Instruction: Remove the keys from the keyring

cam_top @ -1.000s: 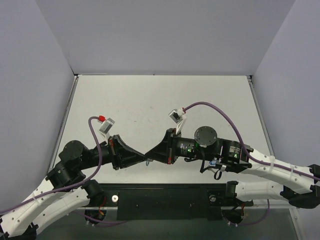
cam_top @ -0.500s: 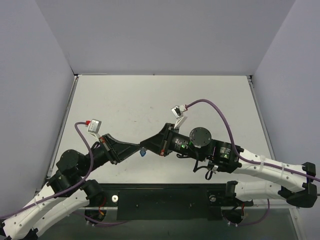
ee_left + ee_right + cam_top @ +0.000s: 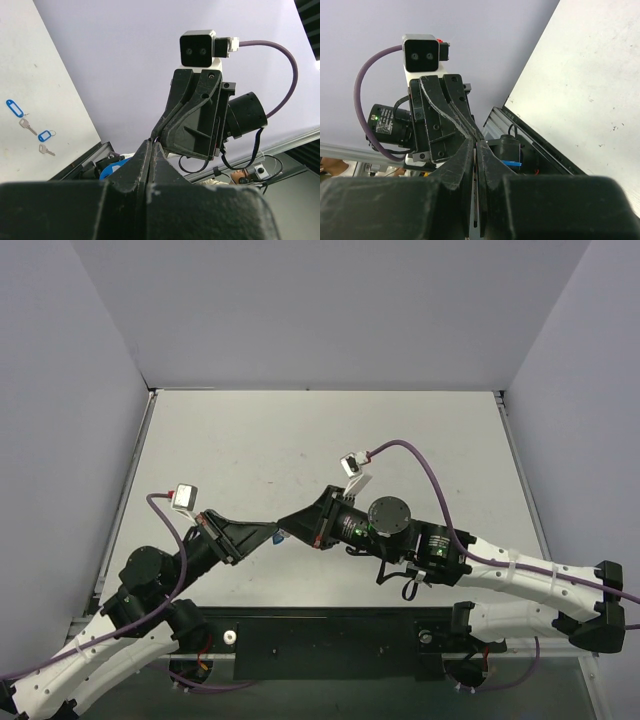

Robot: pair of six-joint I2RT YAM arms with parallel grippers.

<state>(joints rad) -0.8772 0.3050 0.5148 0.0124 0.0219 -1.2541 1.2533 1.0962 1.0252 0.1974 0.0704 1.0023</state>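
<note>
1. The counter (image 3: pixel 300 440) carries the loose pieces, seen only from the left wrist.
2. The left hand (image 3: pixel 270 533) and right hand (image 3: pixel 285 530) are each clenched, tip to tip. I cannot tell which one pinches the keyring.
3. Two keys (image 3: pixel 27 125) lie on the counter, well apart from both hands, each near one of two blue tags (image 3: pixel 15 107). Removal looks unfinished.
4. Of the one keyring, a blue scrap (image 3: pixel 277 537) and a silvery key show at the tips. It likely still needs its key taken off.

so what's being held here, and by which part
The keyring, apparently by its wire, between left gripper and right gripper; blue tag sticking out.
</note>
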